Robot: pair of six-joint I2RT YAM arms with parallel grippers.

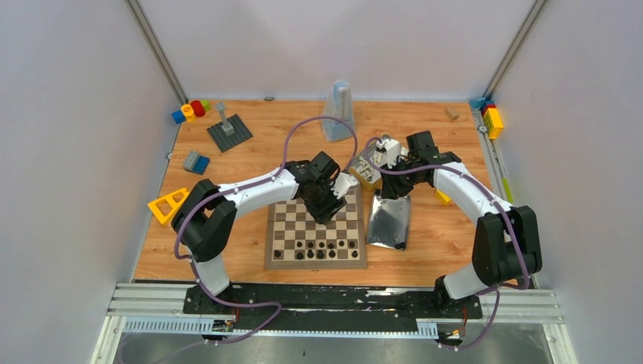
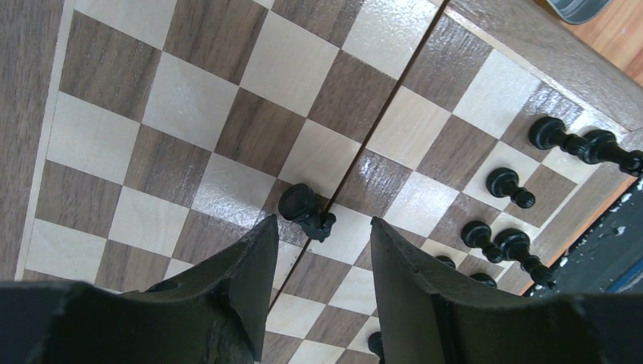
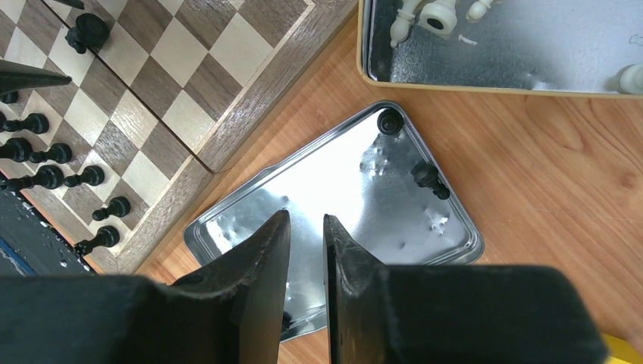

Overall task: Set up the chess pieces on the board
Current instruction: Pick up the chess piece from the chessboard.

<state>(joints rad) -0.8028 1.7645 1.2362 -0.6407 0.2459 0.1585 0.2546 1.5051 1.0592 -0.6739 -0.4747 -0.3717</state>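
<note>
We see board (image 1: pixel 316 263) near counter's (image 1: pixel 227 174) near edge, centre: dark-brown and cream squares, tan border. Glossy black pieces (image 1: pixel 318 249) line its near rows. Mid-board, left end effector (image 2: pixel 322 221) jaws apart, lone black piece (image 2: pixel 303 206) between tips, apparently ungripped. Right end effector (image 3: pixel 307 218) over shiny tin (image 3: pixel 326 167) off board's right edge, jaws narrowly apart, empty; three black pieces (image 3: pixel 428 178) inside. Cream pieces (image 3: pixel 436 14) in farther tin (image 3: pixel 531 53).

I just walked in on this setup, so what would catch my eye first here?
The checkered board sits mid-table, black pieces lined along its near edge. The left gripper hovers open over a lone black piece by the centre seam, while the right gripper hangs above a shiny tin holding three more.
</note>
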